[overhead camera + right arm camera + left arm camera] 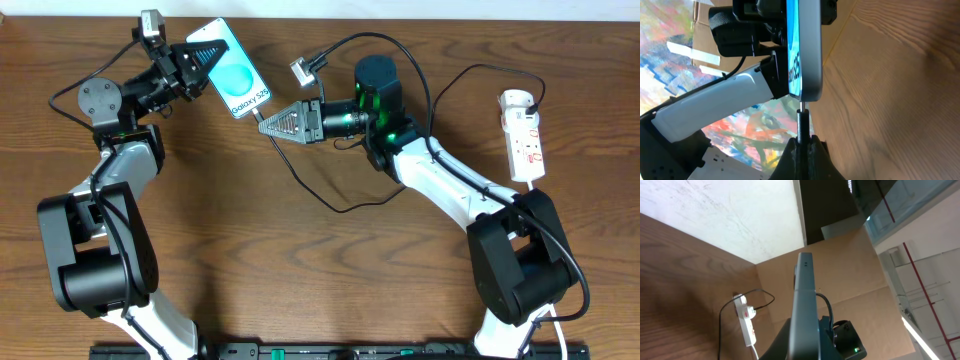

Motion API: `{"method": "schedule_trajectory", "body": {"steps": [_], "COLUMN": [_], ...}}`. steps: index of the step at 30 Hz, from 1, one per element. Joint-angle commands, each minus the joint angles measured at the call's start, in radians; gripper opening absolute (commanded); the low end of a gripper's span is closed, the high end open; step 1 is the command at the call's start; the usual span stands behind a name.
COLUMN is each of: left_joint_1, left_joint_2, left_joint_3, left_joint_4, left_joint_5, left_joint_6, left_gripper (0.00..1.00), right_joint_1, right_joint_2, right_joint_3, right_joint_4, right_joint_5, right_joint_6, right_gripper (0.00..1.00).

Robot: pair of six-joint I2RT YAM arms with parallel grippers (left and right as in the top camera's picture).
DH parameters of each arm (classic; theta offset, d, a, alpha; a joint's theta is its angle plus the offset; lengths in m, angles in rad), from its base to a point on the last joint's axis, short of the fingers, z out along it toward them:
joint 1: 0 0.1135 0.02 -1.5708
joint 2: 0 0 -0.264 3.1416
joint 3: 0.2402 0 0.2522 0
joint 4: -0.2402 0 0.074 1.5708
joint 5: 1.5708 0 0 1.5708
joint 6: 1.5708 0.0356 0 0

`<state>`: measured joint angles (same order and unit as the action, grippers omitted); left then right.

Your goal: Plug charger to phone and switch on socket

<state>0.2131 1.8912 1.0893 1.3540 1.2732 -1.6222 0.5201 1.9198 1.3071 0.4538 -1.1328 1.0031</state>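
Right wrist view: the right tool (801, 145) is pressing together on the charger (801, 120) just behind its small connector tip. That tip is pointing straight at the phone's (807, 55) bottom edge and touching it at the port. Whether it is sitting fully in, I cannot tell. The phone is showing edge-on here, its turquoise screen facing away from the wooden counter (890, 90).

At the phone's opposite end, in the overhead view, the left tool (203, 57) is clamping on the phone, its fingers lying across the top of the screen. From the phone's bottom edge, the charger's thin black cable is looping away across the counter, behind the right arm.

Farthest from the phone, at the counter's opposite side, the white socket (522, 135) is lying flat. The black cable is arriving at one end of it.
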Motion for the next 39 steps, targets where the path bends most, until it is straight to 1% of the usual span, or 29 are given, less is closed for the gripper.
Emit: {"method": "schedule_trajectory", "body": {"steps": [1, 39], "left_joint_1": [-0.007, -0.007], "left_joint_2": [-0.002, -0.002], "left_joint_3": [0.013, 0.013], "left_joint_4": [0.009, 0.008], "left_joint_5": [0.032, 0.029], "left_joint_6": [0.01, 0.01], "left_gripper": [0.07, 0.07], "right_joint_1": [-0.009, -0.009], "right_joint_2": [-0.003, -0.003], "right_joint_3": [0.013, 0.013], "right_joint_4": [0.006, 0.006], "right_joint_5": [0.016, 0.0], "right_joint_6": [-0.005, -0.005], "right_gripper": [0.01, 0.01]}}
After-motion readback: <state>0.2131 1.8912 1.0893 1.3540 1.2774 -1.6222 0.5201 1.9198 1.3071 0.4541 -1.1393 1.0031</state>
